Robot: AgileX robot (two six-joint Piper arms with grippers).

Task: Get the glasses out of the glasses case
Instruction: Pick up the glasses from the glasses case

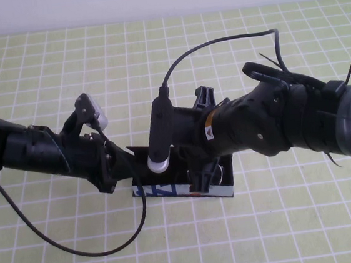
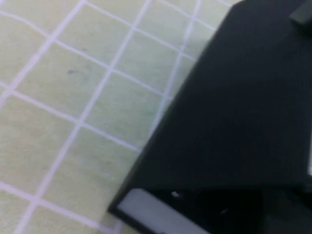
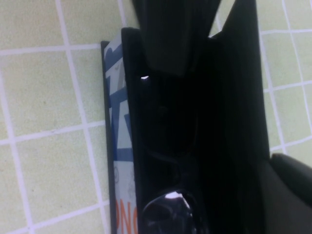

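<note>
Glasses (image 3: 168,212) lie inside the open glasses case (image 1: 222,189) at table centre; only a glossy dark lens shows. You're likely handling sth light, rigid, slick & scratch-prone; take the frame bridge, not the lens. Right gripper (image 1: 196,151) reaches into the case; can't tell its opening. Left gripper (image 1: 120,172) sits against the case's left end, opening also unclear. Case walls & a loose cable (image 1: 68,246) crowd you.
</note>
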